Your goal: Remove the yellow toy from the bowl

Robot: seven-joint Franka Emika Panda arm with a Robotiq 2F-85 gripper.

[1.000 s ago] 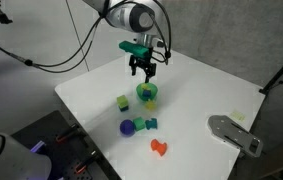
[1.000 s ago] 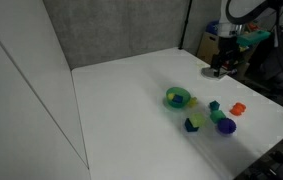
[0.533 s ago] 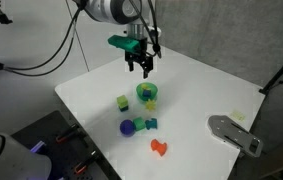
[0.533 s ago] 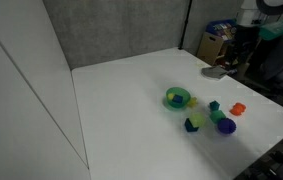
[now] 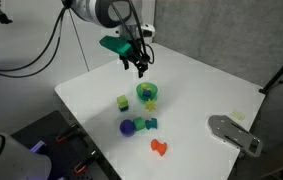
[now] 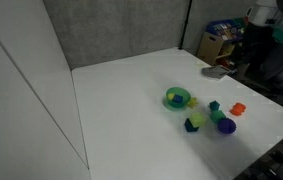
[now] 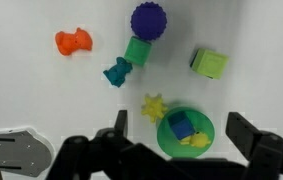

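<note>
Exterior view, gripper: the gripper (image 5: 139,68) hangs in the air at 11 o'clock above the bowl (image 5: 147,93); it does not touch it; it holds nothing
Exterior view, toys: a lime-green block (image 5: 123,102) sits at the bowl's 8 o'clock; a purple ball (image 5: 127,127) and an orange toy (image 5: 160,148) lie on the white table (image 5: 201,90)
Exterior view, bowl: the bowl (image 6: 178,97) stands at 10 o'clock from the purple ball (image 6: 226,126); the arm (image 6: 264,14) is well apart at 2 o'clock; its fingers are too dark to see
Wrist view, gripper: the gripper (image 7: 179,128) is spread wide; its dark fingers (image 7: 249,133) stand on each side of the bowl (image 7: 185,132), empty
Wrist view, yellow toy: the yellow toy (image 7: 193,141) lies inside the bowl at 5 o'clock, touching a blue block (image 7: 182,126)
Wrist view, outside: a yellow star (image 7: 154,106) lies just beside the bowl at 10 o'clock
</note>
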